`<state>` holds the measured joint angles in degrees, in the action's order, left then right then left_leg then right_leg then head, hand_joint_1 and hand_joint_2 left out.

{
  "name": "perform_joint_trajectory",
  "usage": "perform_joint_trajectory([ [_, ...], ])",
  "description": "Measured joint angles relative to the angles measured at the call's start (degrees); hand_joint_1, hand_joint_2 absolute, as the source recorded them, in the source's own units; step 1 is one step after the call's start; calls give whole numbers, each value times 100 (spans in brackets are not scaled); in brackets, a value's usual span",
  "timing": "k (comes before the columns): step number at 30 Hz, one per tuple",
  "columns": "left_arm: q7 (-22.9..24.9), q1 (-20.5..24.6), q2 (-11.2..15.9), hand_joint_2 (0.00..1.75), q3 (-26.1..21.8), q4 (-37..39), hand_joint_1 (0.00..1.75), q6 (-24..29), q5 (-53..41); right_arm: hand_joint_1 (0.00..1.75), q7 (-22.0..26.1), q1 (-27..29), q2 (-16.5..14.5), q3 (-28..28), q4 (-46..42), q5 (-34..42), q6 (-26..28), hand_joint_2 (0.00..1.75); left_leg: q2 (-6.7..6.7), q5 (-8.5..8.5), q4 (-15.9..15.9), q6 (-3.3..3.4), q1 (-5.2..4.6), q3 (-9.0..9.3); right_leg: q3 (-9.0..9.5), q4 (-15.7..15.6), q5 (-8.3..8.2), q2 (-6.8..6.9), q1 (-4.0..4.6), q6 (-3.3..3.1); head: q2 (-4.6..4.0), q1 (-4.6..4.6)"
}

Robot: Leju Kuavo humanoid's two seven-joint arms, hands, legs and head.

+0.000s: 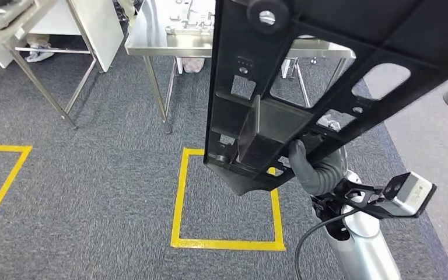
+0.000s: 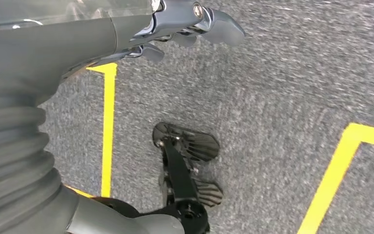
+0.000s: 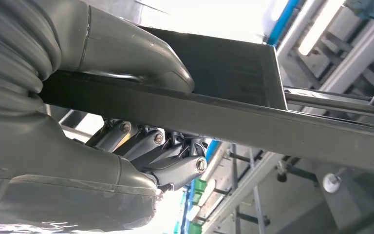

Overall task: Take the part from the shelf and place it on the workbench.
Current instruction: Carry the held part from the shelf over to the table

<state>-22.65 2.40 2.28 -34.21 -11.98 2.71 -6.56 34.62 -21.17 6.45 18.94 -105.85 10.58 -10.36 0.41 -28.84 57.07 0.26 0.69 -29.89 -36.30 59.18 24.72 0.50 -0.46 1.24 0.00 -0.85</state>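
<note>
Gripping the large black plastic frame part with cut-out windows, the right hand is holding it up in the head view, thumb pressed on the part's lower end while the silver right arm is rising from below. The part is hanging tilted in the air in front of the stainless steel workbench, hiding much of it, and its lower tip is hovering above the yellow taped square on the grey carpet. A second steel table is standing to the left of the workbench, well apart from the part.

Moving to the left wrist view, the left hand is hanging over the grey carpet with its dark fingers extended, holding nothing. Yellow tape lines are running across the floor below it.

Switching to the right wrist view, the right hand is clamping the part's flat black edge, the thick grey thumb pressing on one face and the darker fingers wrapping under the other. Behind the part, metal shelf framing is showing, blurred.
</note>
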Motion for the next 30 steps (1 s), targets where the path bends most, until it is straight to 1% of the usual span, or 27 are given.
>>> perform_joint_trajectory([
  [1, -1, 0, 0, 175, 0, 0, 0, -1, -4, 175, 19, 14, 0, 1, -4, -5, 3, 175, 8, -10, 9, -38, -5, 11, 33, -102, 12, 15, 18, -45, 1, 2],
  [2, -3, -1, 1, 175, 0, 0, 0, -3, -9, 175, 31, 30, 2, 1, -9, -11, 5, 175, 15, -13, 16, -74, -8, 30, 42, -123, 47, 8, 32, -92, 1, 6],
  [3, -5, -3, 2, 175, 0, -1, 0, -4, -15, 175, 39, 51, 4, -1, -16, -19, 5, 175, 21, -29, 33, -111, -5, 44, 82, -134, 32, -5, 26, -135, 1, 6],
  [4, -10, -2, 3, 175, 0, -1, 0, -7, -20, 175, 43, 63, 6, -1, -27, -26, 5, 175, 19, -46, 108, -139, 0, 45, 135, -150, 40, -16, 20, -176, 1, 10],
  [5, -16, 4, 5, 175, 0, -1, 0, -9, -23, 175, 48, 64, 7, -1, -35, -32, 4, 175, 16, -96, 265, -158, 6, -20, 196, -162, 65, -23, 17, -215, 1, 26],
  [6, -20, 9, 8, 175, 0, -1, 0, -12, -25, 175, 52, 63, 5, -1, -43, -36, 2, 175, 12, -183, 531, -174, 13, -163, 257, -174, 90, -29, 17, -248, 2, 38],
  [8, -25, 7, 10, 175, 0, 0, 0, -15, -26, 175, 57, 71, -2, 2, -48, -37, -2, 175, 6, -431, 1261, -193, 16, -617, 344, -177, 165, -44, 37, -293, 1, 65],
  [9, -25, -4, 10, 175, 0, 0, 0, -16, -27, 175, 57, 85, -4, 3, -48, -39, -2, 175, 5, -531, 1540, -194, 16, -837, 391, -177, 207, -59, 49, -303, 0, 63],
  [10, -26, -15, 10, 175, -1, 0, 0, -16, -33, 175, 56, 98, -5, 5, -48, -40, -2, 175, 4, -558, 1655, -188, 14, -987, 448, -177, 253, -76, 62, -308, 0, 67],
  [11, -26, -24, 11, 175, -1, 0, 0, -16, -43, 175, 55, 106, -5, 6, -48, -44, -2, 175, 3, -470, 1556, -170, 12, -1036, 517, -176, 304, -92, 74, -310, 0, 68],
  [12, -26, -28, 14, 175, -2, 0, 0, -17, -55, 175, 55, 110, -7, 7, -48, -49, -2, 175, 2, -281, 1287, -145, 6, -997, 594, -176, 358, -104, 86, -309, 1, 68],
  [13, -27, -32, 22, 175, -4, 0, 0, -16, -68, 175, 55, 112, -11, 8, -48, -55, -2, 175, -3, 15, 893, -102, -9, -901, 667, -178, 415, -111, 95, -306, 1, 70],
  [14, -27, -33, 32, 175, -8, 0, 0, -15, -78, 175, 55, 114, -15, 9, -48, -63, -2, 175, -11, 233, 554, -65, -30, -813, 730, -176, 470, -118, 105, -296, 1, 66],
  [15, -27, -32, 43, 175, -13, -1, 0, -12, -89, 175, 57, 118, -20, 10, -49, -73, -2, 175, -21, 374, 324, -33, -54, -745, 764, -175, 517, -127, 110, -274, 1, 69],
  [16, -26, -33, 53, 175, -17, -2, 0, -8, -100, 175, 56, 122, -26, 11, -53, -82, -1, 175, -31, 459, 193, -1, -77, -710, 793, -170, 550, -136, 108, -245, 1, 68],
  [17, -25, -31, 61, 175, -21, -4, 0, -4, -108, 175, 57, 126, -30, 11, -58, -90, 0, 175, -38, 422, 175, 21, -88, -691, 813, -151, 561, -145, 107, -210, 1, 67],
  [19, -24, -26, 70, 175, -26, -6, 0, -2, -118, 175, 55, 127, -36, 10, -73, -96, 2, 175, -45, 441, 111, 82, -78, -582, 825, -53, 566, -144, 96, -147, 0, 67],
  [20, -25, -18, 73, 175, -28, -6, 0, -2, -118, 175, 59, 121, -36, 9, -79, -96, 2, 175, -45, 425, 77, 112, -65, -514, 762, 98, 581, -138, 90, -116, 0, 56],
  [21, -25, -8, 73, 175, -29, -7, 0, -2, -118, 175, 63, 114, -37, 9, -84, -97, 2, 175, -45, 407, 50, 133, -52, -455, 626, 340, 639, -132, 78, -88, 0, 42],
  [22, -26, 0, 73, 175, -30, -7, 0, -2, -118, 175, 68, 112, -37, 8, -87, -97, 3, 175, -44, 380, 33, 145, -46, -413, 421, 665, 737, -126, 56, -58, 1, 28],
  [23, -26, 5, 73, 175, -31, -6, 0, -2, -119, 175, 74, 113, -37, 8, -90, -97, 3, 175, -45, 344, 30, 150, -42, -380, 170, 1009, 869, -123, 31, -23, 1, 16],
  [24, -25, 4, 73, 175, -33, -5, 0, -2, -119, 175, 77, 119, -37, 9, -91, -98, 3, 175, -46, 304, 31, 145, -38, -343, -63, 1283, 994, -121, 3, 7, 2, 14],
  [25, -25, -2, 72, 175, -34, -5, 0, -2, -120, 175, 78, 127, -38, 9, -91, -101, 4, 175, -48, 257, 33, 134, -32, -294, -232, 1413, 1049, -117, -24, 39, 2, 15],
  [26, -24, -8, 70, 175, -36, -4, 0, -2, -120, 175, 79, 131, -39, 10, -90, -104, 5, 175, -50, 205, 35, 117, -21, -233, -311, 1360, 991, -112, -48, 67, 1, 14],
  [27, -24, -12, 68, 175, -37, -4, 0, -2, -121, 175, 83, 132, -41, 10, -90, -108, 5, 175, -52, 147, 37, 94, -6, -159, -293, 1117, 800, -101, -70, 88, 1, 13],
  [29, -28, -9, 68, 175, -40, -5, 0, 0, -127, 175, 92, 134, -46, 9, -87, -115, 7, 175, -56, 26, 49, 29, 17, -14, -134, 407, 249, -61, -97, 108, 1, 7],
  [30, -33, -3, 69, 175, -43, -5, 0, 2, -132, 175, 97, 135, -49, 8, -85, -120, 8, 175, -58, -27, 52, -12, 20, 31, -74, 155, 102, -41, -92, 85, 1, 3],
])
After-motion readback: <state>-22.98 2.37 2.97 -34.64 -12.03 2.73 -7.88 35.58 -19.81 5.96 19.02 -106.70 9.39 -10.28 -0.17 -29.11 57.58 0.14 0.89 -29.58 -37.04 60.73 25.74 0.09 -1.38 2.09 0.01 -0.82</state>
